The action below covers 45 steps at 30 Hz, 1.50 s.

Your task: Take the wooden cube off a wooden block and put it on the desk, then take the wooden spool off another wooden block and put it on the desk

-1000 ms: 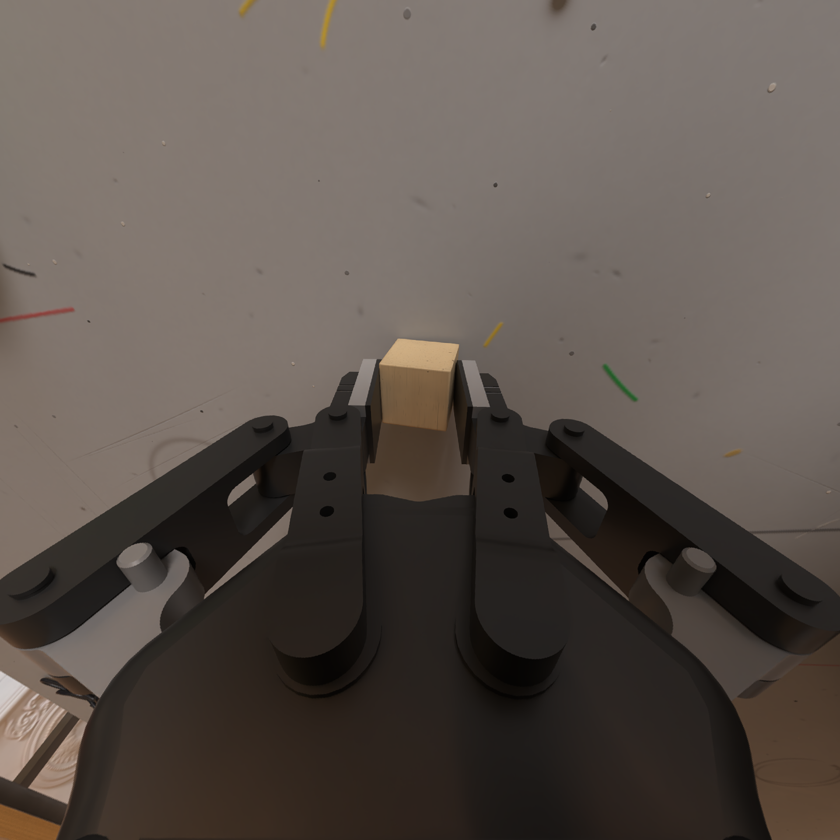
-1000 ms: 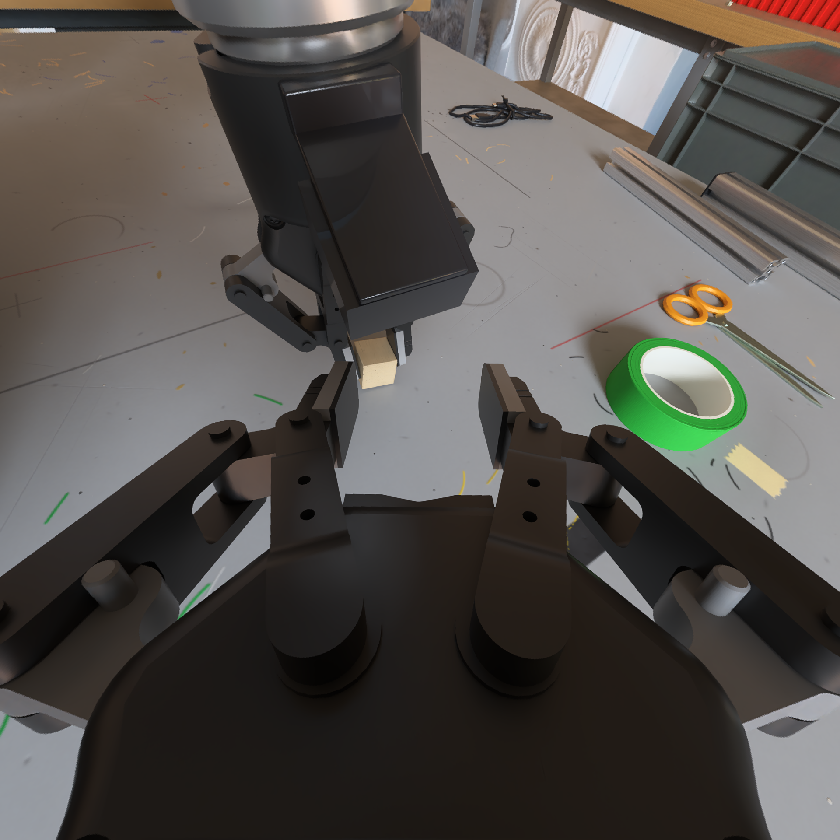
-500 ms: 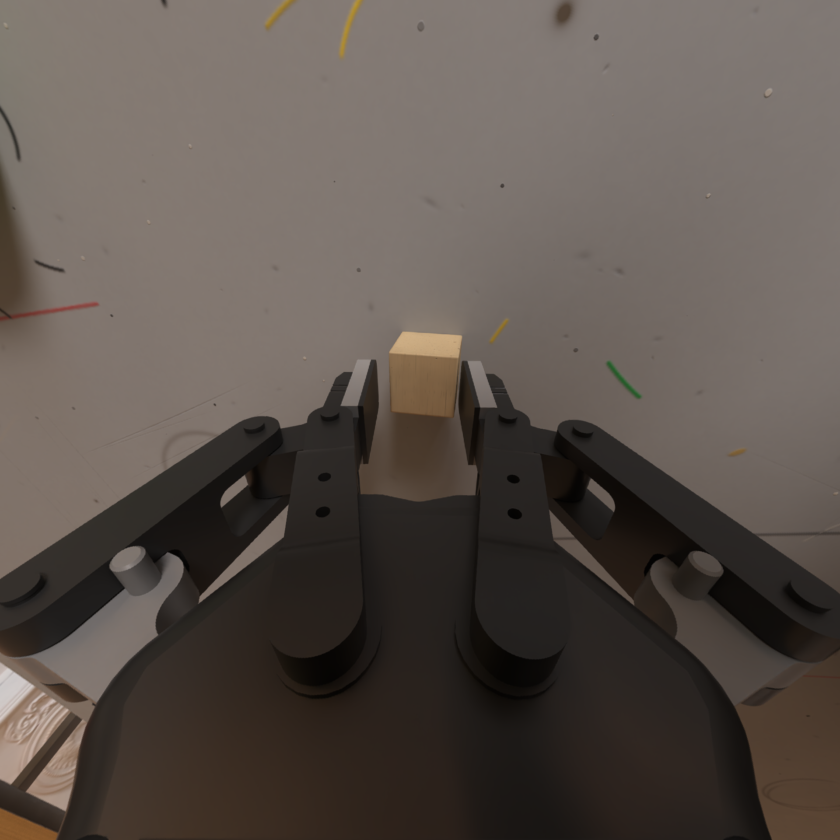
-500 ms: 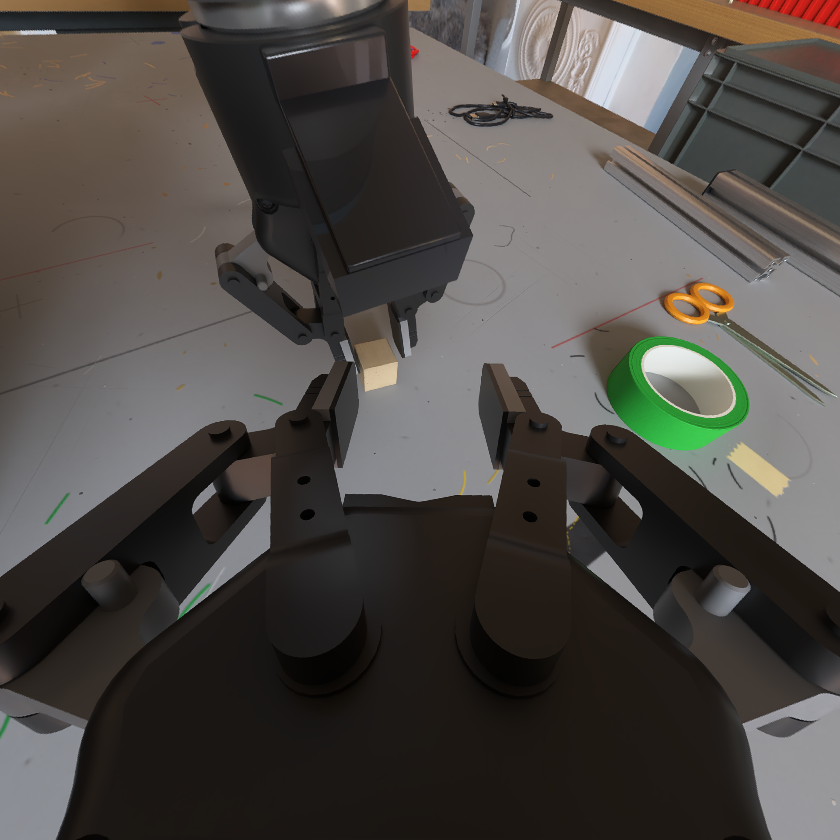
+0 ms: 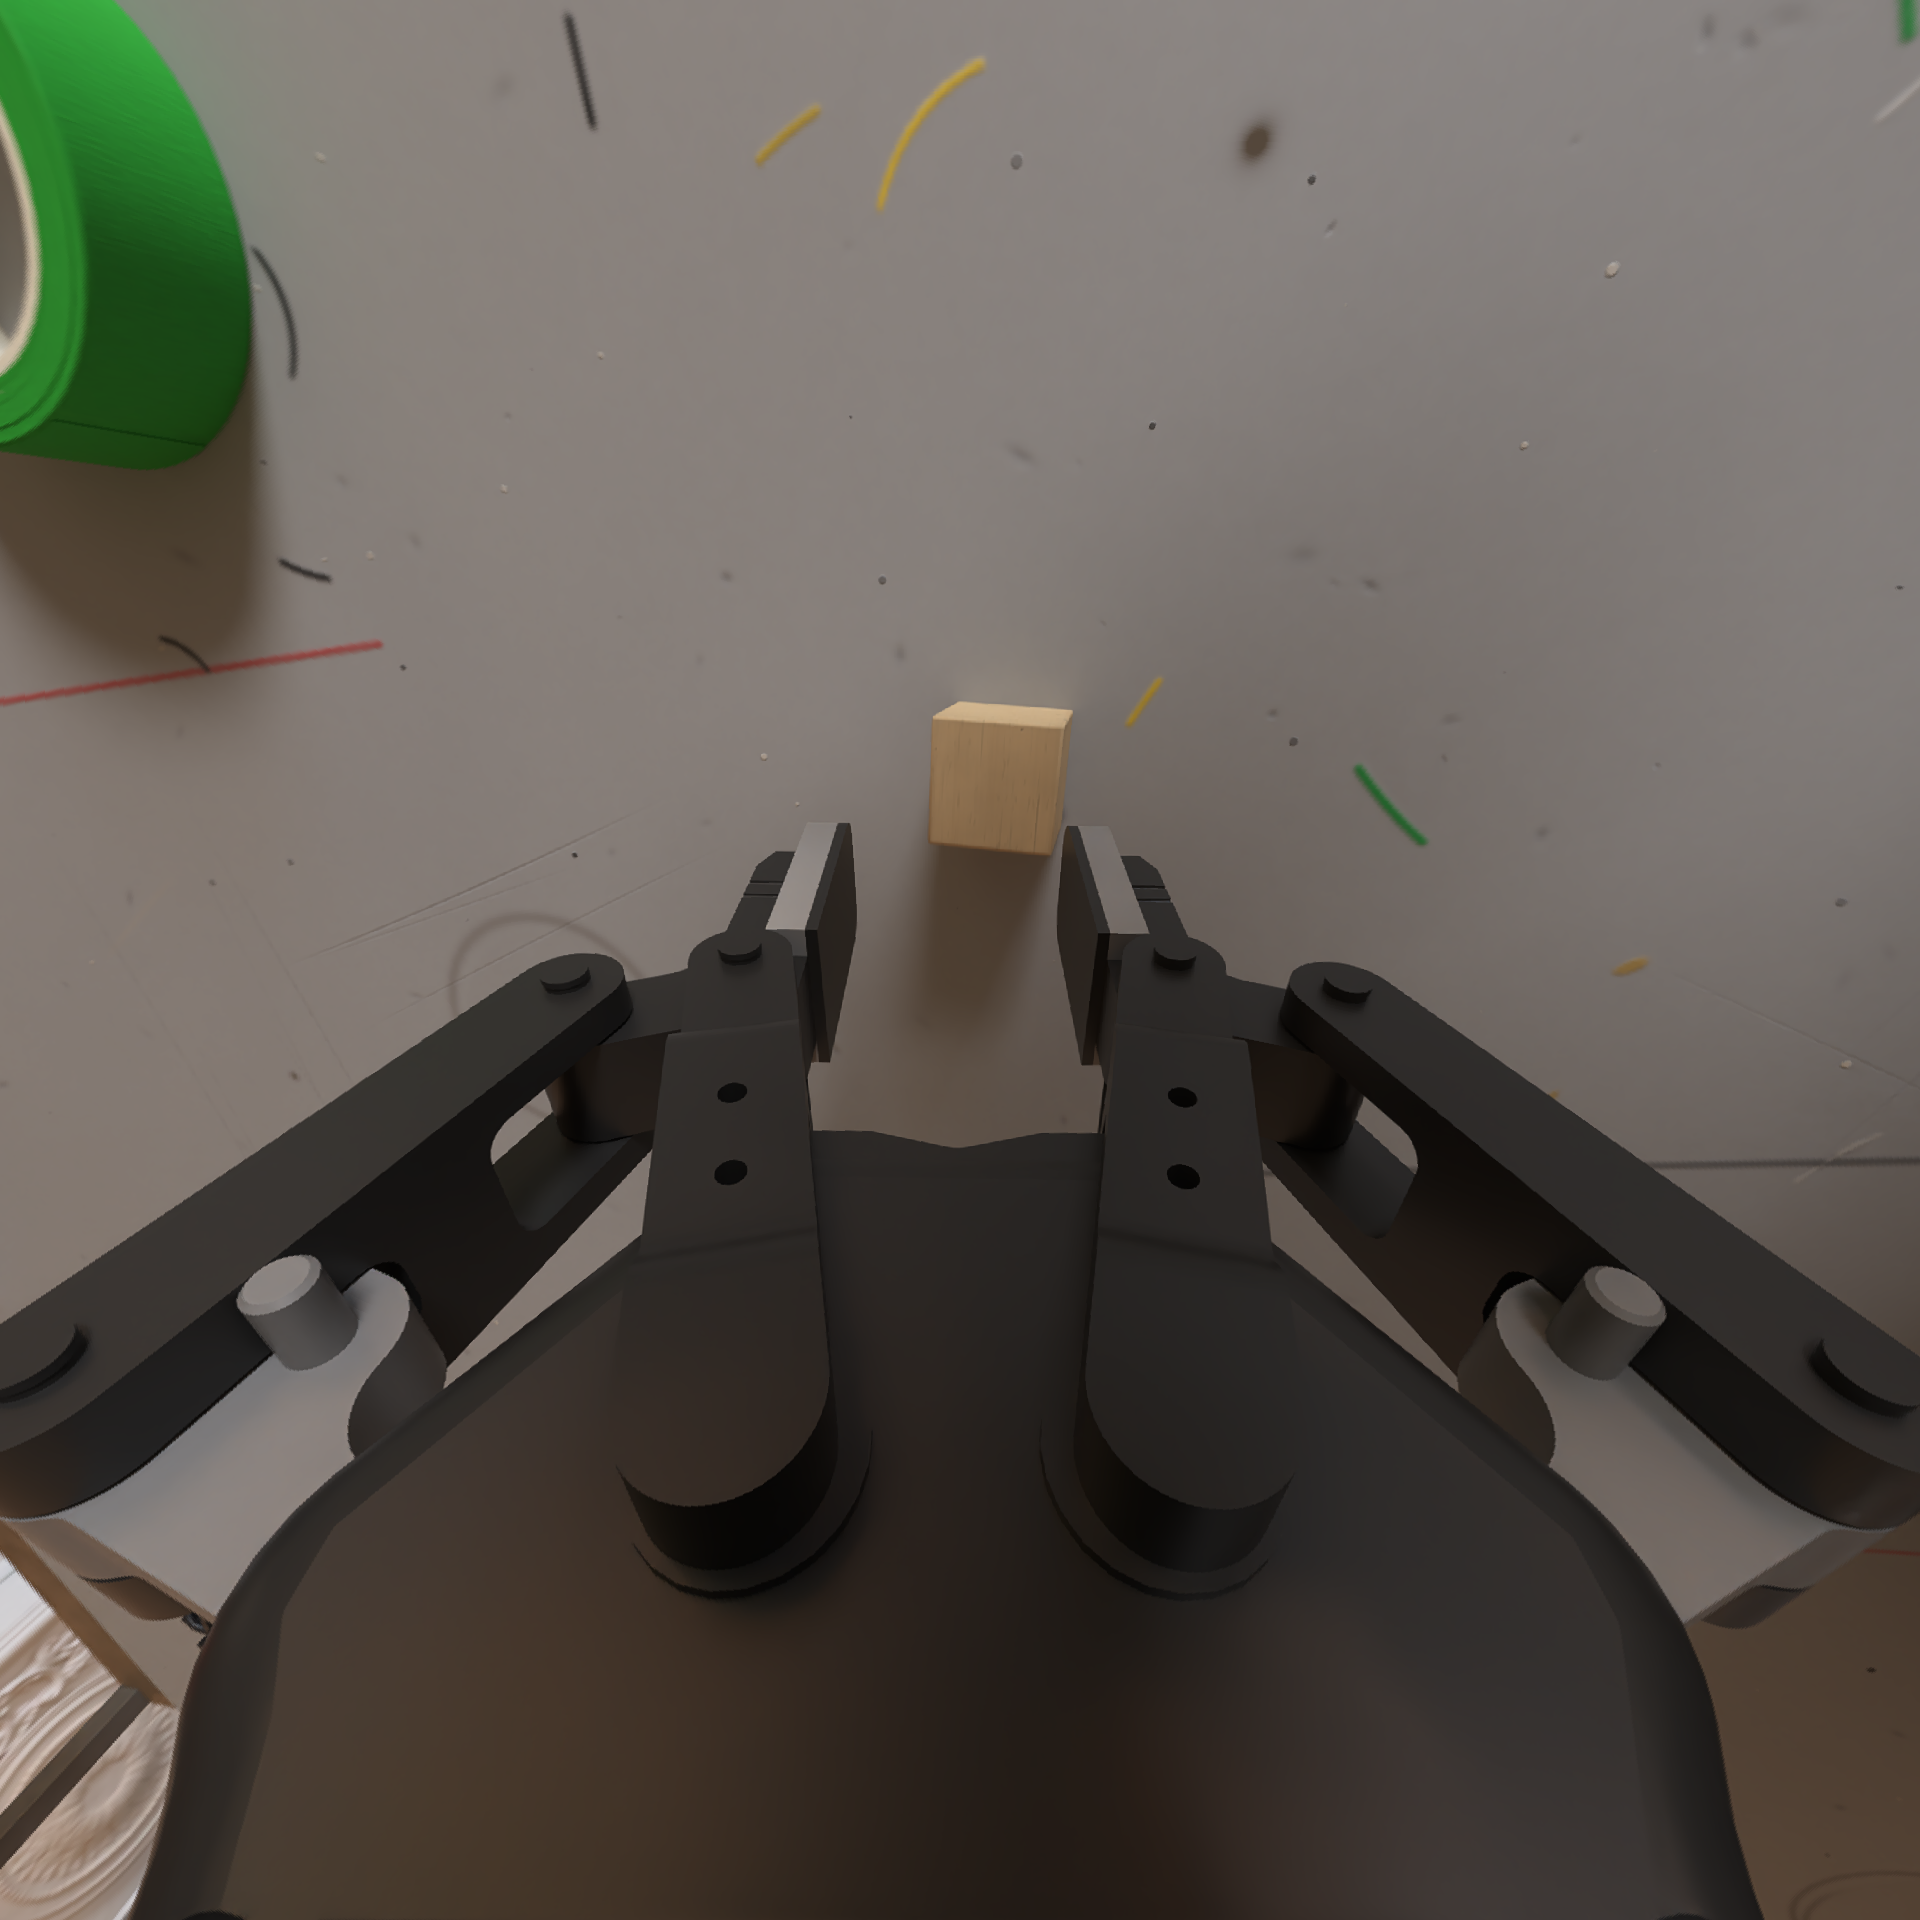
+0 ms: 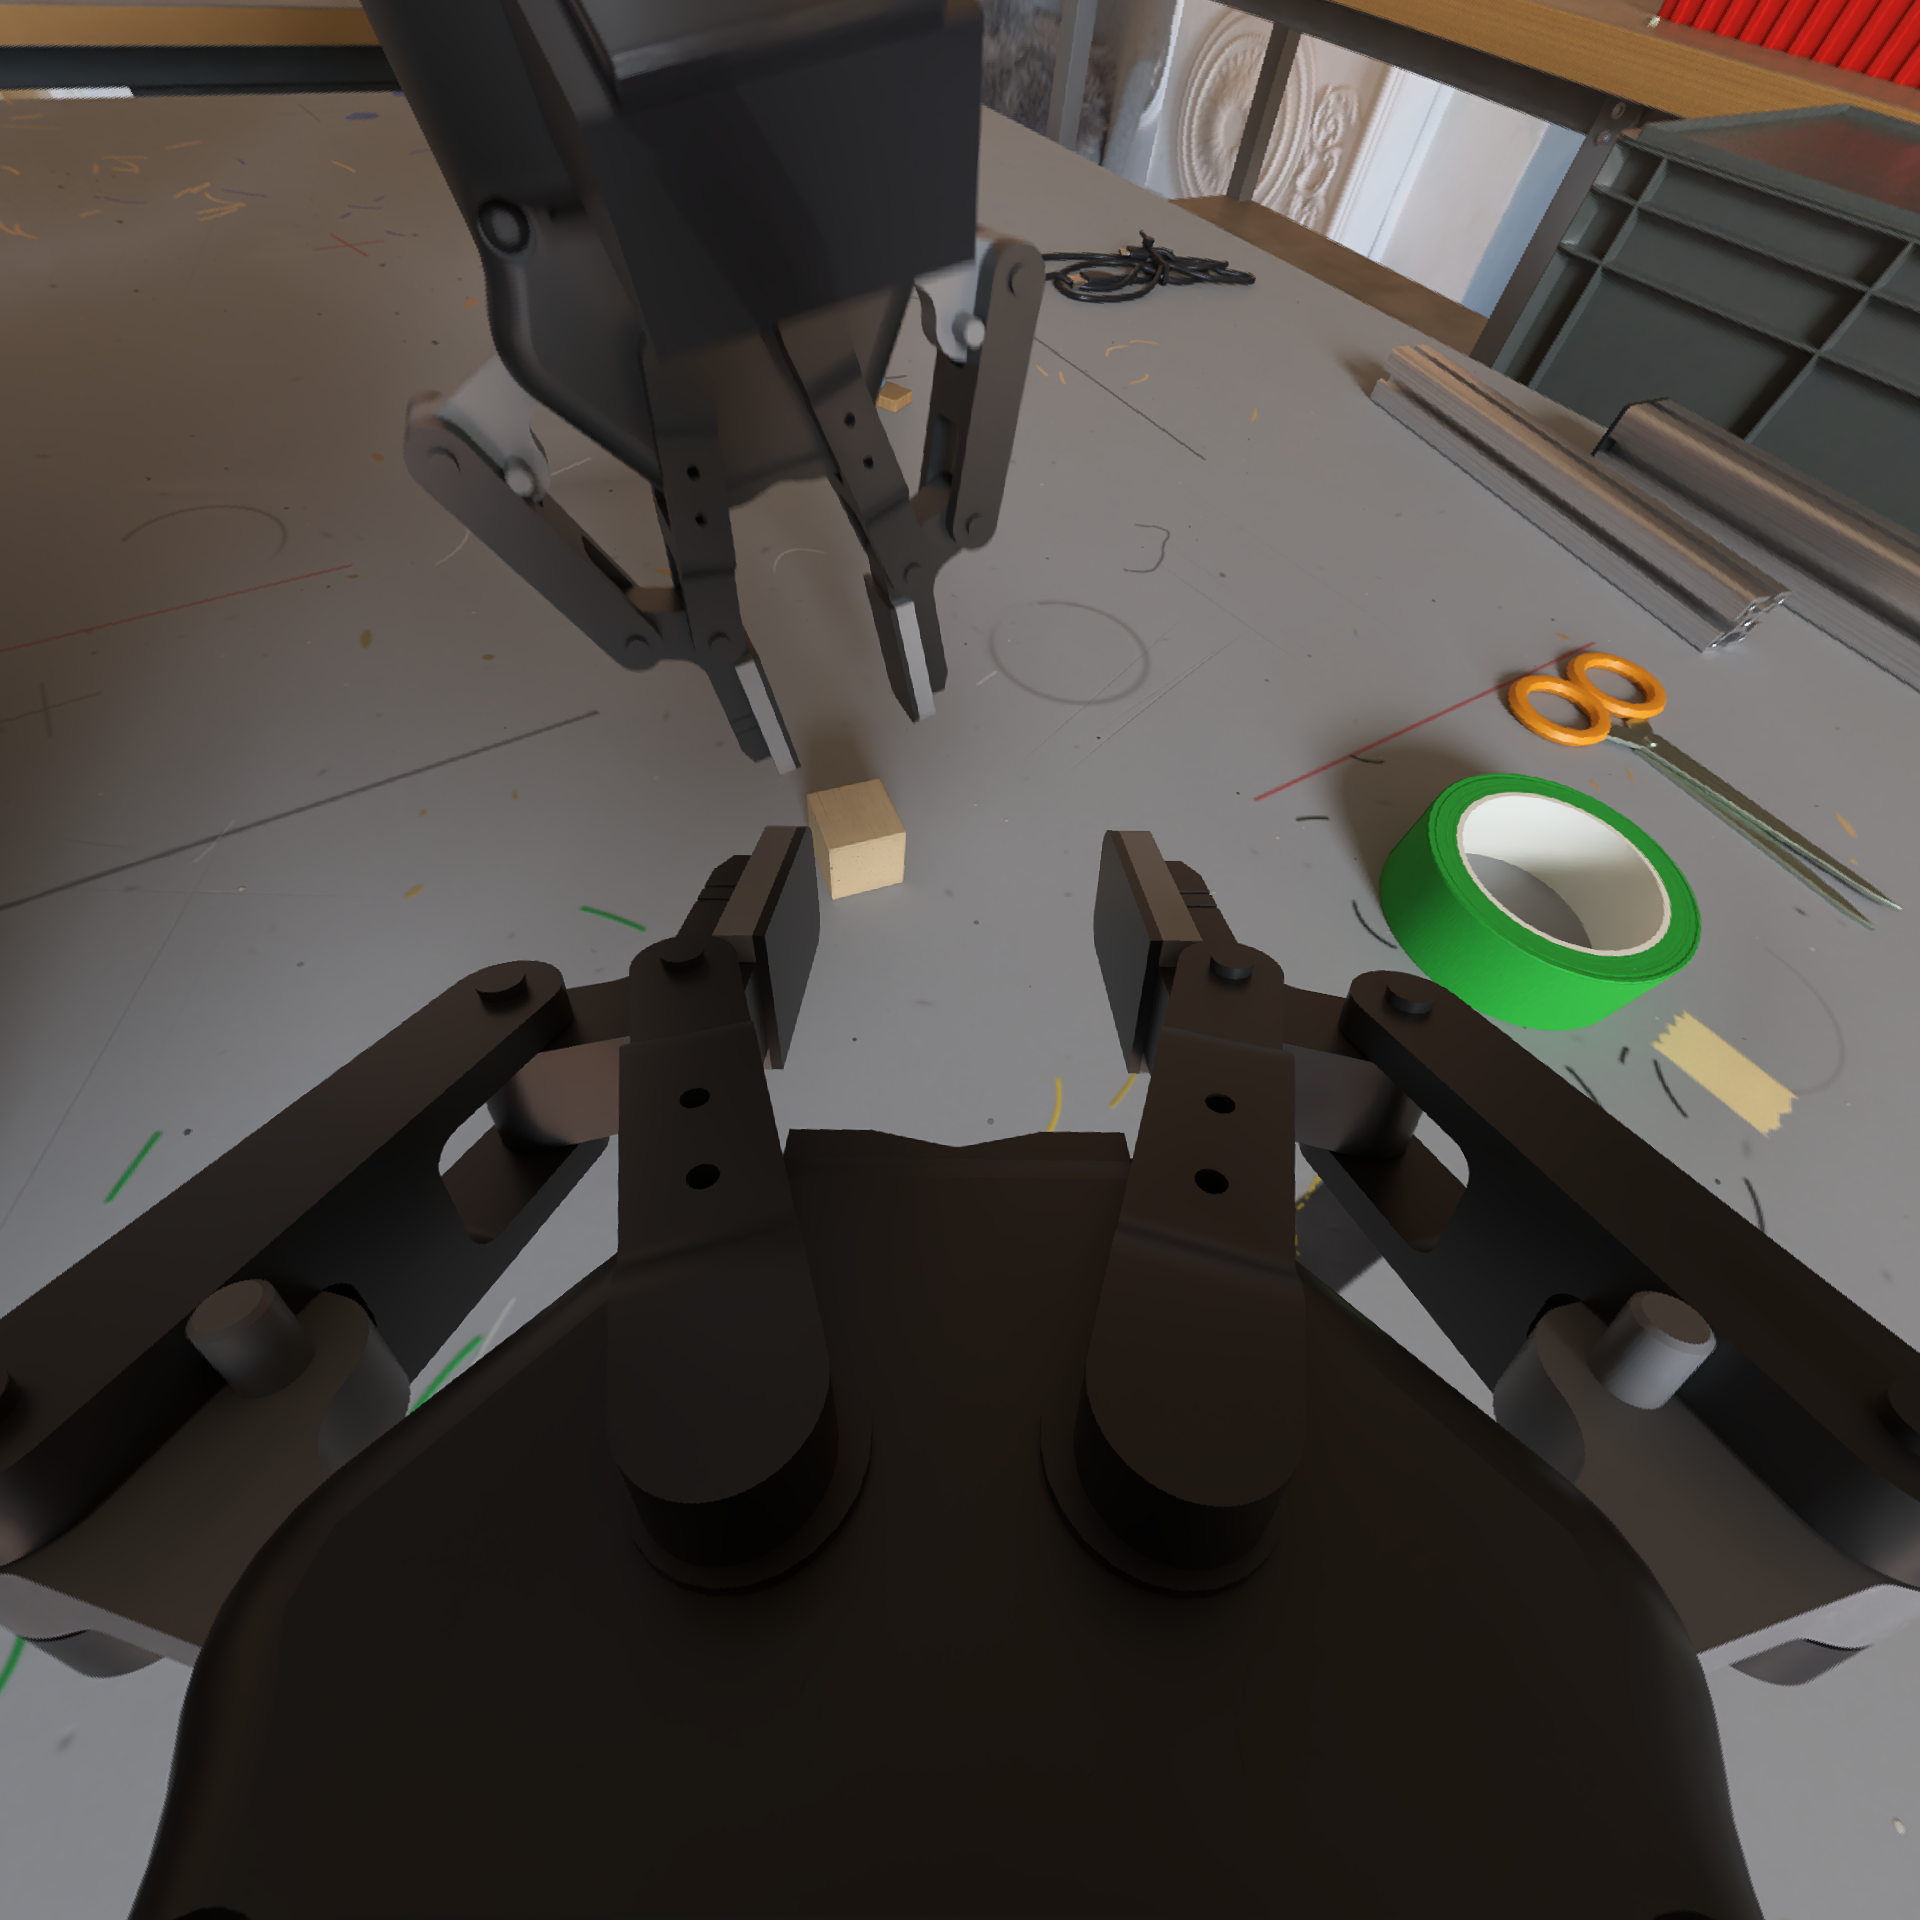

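Observation:
The wooden cube [image 5: 1000, 777] stands alone on the grey desk [image 5: 1351, 416], just beyond my left gripper's tips. My left gripper [image 5: 956, 883] is open and empty, raised above the cube. The right wrist view shows that same gripper [image 6: 847, 717] hanging over the cube [image 6: 857, 852] with a clear gap beneath its fingertips. My right gripper [image 6: 951, 925] is open and empty, low over the desk, with the cube just beyond its left finger. A bit of a wooden block shows behind the left gripper in the right wrist view; the spool is not in view.
A green tape roll [image 6: 1543, 899] lies right of the right gripper and shows at the left wrist view's top left [image 5: 114, 260]. Orange-handled scissors [image 6: 1621, 717], metal rails [image 6: 1621, 499], a grey crate [image 6: 1766, 281] and a black cable [image 6: 1143, 272] lie farther off.
My left gripper opened, let go of the cube on the desk and rose away from it. The right gripper stayed still and open.

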Available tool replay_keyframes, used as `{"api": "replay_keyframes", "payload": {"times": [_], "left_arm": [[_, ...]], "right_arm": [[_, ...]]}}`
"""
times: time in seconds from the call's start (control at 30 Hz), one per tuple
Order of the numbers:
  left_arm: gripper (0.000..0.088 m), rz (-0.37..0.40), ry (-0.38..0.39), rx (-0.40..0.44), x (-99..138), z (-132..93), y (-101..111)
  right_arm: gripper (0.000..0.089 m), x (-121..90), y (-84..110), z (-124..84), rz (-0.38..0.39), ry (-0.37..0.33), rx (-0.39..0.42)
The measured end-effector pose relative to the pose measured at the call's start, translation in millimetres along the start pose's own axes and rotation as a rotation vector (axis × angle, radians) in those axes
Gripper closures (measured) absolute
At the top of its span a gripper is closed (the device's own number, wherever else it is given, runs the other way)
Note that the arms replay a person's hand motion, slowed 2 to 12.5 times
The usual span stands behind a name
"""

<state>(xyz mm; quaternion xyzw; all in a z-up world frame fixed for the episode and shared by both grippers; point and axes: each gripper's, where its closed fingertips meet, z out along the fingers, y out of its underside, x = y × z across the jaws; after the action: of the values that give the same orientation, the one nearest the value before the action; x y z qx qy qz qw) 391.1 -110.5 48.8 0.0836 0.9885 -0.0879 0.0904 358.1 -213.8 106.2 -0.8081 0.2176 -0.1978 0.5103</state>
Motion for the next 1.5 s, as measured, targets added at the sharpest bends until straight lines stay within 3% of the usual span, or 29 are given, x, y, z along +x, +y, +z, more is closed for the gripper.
{"api": "replay_keyframes", "payload": {"times": [0.47,0.93,1.23,1.5], "left_arm": [[0.0514,-0.081,-0.106,0.154,-23.4,-62.8,28.0],[0.0494,-0.263,-0.241,0.221,-64.2,-122.0,93.1],[0.0482,-0.379,-0.312,0.189,-90.4,-136.3,148.2],[0.0470,-0.458,-0.323,0.143,-106.3,-129.9,194.6]], "right_arm": [[0.0410,2.5,-2.5,-4.9,0.010,0.003,0.019],[0.0411,1.7,-7.0,-7.0,0.020,-0.008,0.040],[0.0411,-0.1,-7.2,-6.1,0.019,-0.014,0.040],[0.0411,-1.3,-5.8,-4.2,0.017,-0.018,0.033]]}}
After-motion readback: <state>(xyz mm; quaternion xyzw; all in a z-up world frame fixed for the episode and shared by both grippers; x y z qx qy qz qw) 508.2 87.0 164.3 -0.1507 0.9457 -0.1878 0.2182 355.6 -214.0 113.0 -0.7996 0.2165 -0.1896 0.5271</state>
